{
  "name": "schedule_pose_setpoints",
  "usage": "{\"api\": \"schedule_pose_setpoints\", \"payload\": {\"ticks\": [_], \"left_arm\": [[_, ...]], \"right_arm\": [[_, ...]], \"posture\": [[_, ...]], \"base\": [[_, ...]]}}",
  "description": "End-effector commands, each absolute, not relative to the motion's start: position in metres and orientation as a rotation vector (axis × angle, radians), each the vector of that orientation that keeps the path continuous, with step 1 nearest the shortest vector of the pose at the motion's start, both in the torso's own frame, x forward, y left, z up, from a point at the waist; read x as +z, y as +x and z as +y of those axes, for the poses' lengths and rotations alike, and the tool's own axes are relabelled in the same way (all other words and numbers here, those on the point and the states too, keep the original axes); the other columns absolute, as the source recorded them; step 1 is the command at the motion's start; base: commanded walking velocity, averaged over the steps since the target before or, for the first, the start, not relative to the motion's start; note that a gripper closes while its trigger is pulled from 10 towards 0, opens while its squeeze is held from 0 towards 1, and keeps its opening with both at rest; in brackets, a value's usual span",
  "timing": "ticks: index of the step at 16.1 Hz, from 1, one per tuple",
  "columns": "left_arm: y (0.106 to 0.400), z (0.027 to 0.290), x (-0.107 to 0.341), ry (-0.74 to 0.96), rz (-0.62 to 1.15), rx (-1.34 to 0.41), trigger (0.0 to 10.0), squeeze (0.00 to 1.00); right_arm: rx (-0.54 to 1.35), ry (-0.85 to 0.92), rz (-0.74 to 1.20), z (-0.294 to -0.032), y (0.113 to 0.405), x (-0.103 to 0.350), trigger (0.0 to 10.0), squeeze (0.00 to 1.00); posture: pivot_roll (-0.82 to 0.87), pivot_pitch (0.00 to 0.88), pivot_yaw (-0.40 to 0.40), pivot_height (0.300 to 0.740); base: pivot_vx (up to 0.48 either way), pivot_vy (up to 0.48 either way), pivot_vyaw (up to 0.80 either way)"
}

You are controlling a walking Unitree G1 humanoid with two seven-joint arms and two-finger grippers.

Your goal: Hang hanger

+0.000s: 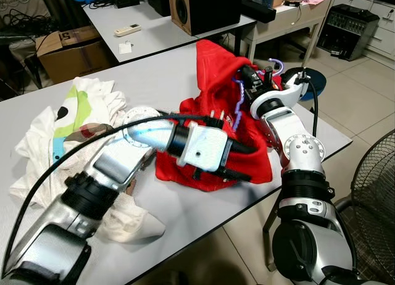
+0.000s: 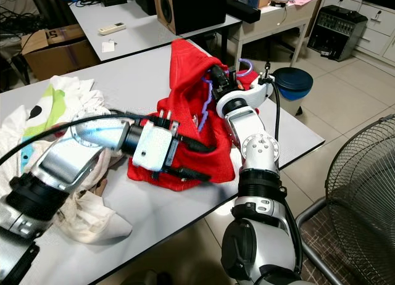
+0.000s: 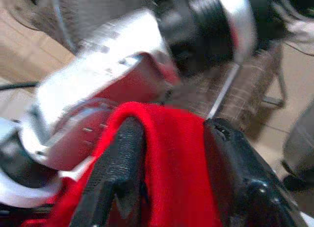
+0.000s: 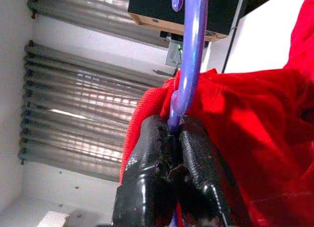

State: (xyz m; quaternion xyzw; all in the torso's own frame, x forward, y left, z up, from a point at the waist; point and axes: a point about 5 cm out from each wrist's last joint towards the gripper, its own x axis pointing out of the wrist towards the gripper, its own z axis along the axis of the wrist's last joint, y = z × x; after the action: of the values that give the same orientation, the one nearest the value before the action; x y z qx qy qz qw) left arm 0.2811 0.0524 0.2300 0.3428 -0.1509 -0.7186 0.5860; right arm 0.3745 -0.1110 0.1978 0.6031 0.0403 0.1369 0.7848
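Observation:
A red garment [image 1: 213,131] lies bunched on the grey table [image 1: 154,81], its far part lifted into a peak. A purple plastic hanger [image 1: 237,109] runs down its front, with its hook [image 1: 276,64] showing behind. My right gripper [image 1: 249,77] reaches over the table's right edge and is shut on the hanger's bar [image 4: 189,65] next to the red cloth. My left gripper [image 1: 241,161] lies across the garment's near side, its black fingers [image 3: 117,173] open around a fold of red fabric [image 3: 171,163].
White clothes [image 1: 68,131] lie heaped on the table's left. A second table [image 1: 154,32] behind carries a speaker [image 1: 203,7] and a remote [image 1: 127,29]. A cardboard box [image 1: 68,50] stands at back left, a blue bin [image 1: 315,81] and a fan [image 1: 373,192] on the right.

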Motion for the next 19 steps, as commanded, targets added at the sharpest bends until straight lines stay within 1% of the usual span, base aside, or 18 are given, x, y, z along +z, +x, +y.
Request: {"api": "schedule_pose_setpoints", "payload": {"ticks": [1,2,3,4,6,7,8,9,10,11,12,13,14,15,16,17,19], "left_arm": [[0.284,0.053,0.246,0.791,-0.41,-1.643,10.0,1.0],[0.283,0.052,0.252,0.738,-0.41,-1.667,10.0,1.0],[0.281,0.052,0.253,0.744,-0.401,-1.693,10.0,1.0],[0.278,0.055,0.251,0.777,-0.346,-1.762,10.0,1.0],[0.282,0.058,0.254,0.789,-0.355,-1.741,10.0,1.0],[0.288,0.061,0.264,0.714,-0.389,-1.683,10.0,1.0],[0.299,0.071,0.277,0.578,-0.401,-1.576,10.0,0.29],[0.308,0.084,0.284,0.474,-0.392,-1.482,10.0,0.02],[0.317,0.104,0.285,0.438,-0.374,-1.378,10.0,0.0],[0.324,0.133,0.273,0.444,-0.289,-1.243,10.0,0.0],[0.326,0.144,0.265,0.468,-0.238,-1.194,10.0,0.0],[0.329,0.162,0.247,0.55,-0.162,-1.107,10.0,0.0],[0.331,0.166,0.239,0.559,-0.121,-1.06,10.0,0.0],[0.332,0.168,0.228,0.58,-0.078,-1.008,10.0,0.0],[0.332,0.159,0.219,0.571,-0.064,-0.988,10.0,0.0],[0.331,0.151,0.22,0.539,-0.08,-0.996,10.0,0.0],[0.322,0.109,0.234,0.35,-0.19,-1.082,10.0,0.0]], "right_arm": [[0.297,1.29,0.098,-0.108,0.373,0.192,10.0,0.0],[0.292,1.285,0.1,-0.107,0.373,0.19,10.0,0.0],[0.288,1.281,0.101,-0.107,0.373,0.188,10.0,0.0],[0.278,1.279,0.098,-0.107,0.373,0.185,10.0,0.0],[0.266,1.286,0.089,-0.107,0.374,0.183,10.0,0.0],[0.263,1.291,0.082,-0.107,0.374,0.183,10.0,0.0],[0.264,1.293,0.074,-0.107,0.373,0.184,10.0,0.0],[0.267,1.292,0.068,-0.107,0.372,0.185,10.0,0.0],[0.274,1.288,0.065,-0.107,0.371,0.186,10.0,0.0],[0.285,1.271,0.067,-0.108,0.37,0.186,10.0,0.0],[0.29,1.268,0.068,-0.108,0.369,0.186,10.0,0.0],[0.304,1.263,0.069,-0.108,0.368,0.188,10.0,0.0],[0.31,1.261,0.069,-0.107,0.368,0.189,10.0,0.0],[0.32,1.258,0.069,-0.107,0.368,0.191,10.0,0.0],[0.333,1.249,0.07,-0.106,0.367,0.194,10.0,0.0],[0.335,1.246,0.07,-0.106,0.368,0.194,10.0,0.0],[0.33,1.231,0.084,-0.107,0.368,0.192,10.0,0.0]], "posture": [[0.01,0.0,0.108,0.74],[0.02,0.0,0.119,0.74],[0.03,0.0,0.129,0.74],[0.03,0.0,0.153,0.74],[0.04,0.0,0.162,0.74],[0.04,0.0,0.184,0.74],[0.03,0.0,0.187,0.74],[0.03,0.0,0.186,0.74],[0.03,0.0,0.177,0.74],[0.03,0.0,0.16,0.74],[0.03,0.0,0.156,0.74],[0.02,0.0,0.15,0.74],[0.02,0.0,0.143,0.74],[0.02,0.0,0.138,0.74],[0.02,0.0,0.133,0.74],[0.02,0.0,0.128,0.74],[0.02,0.0,0.122,0.74]], "base": [[0.0,0.0,0.0],[0.0,0.0,0.0],[0.0,0.0,0.0],[0.0,0.0,0.0],[0.0,0.0,0.0],[0.0,0.0,0.0],[0.0,0.0,0.0],[0.0,0.0,0.0],[0.0,0.0,0.0],[0.0,0.0,0.0],[0.0,0.0,0.0],[0.0,0.0,0.0],[0.0,0.0,0.0],[0.0,0.0,0.0],[0.0,0.0,0.0],[0.0,0.0,0.0],[0.0,0.0,0.0]]}}
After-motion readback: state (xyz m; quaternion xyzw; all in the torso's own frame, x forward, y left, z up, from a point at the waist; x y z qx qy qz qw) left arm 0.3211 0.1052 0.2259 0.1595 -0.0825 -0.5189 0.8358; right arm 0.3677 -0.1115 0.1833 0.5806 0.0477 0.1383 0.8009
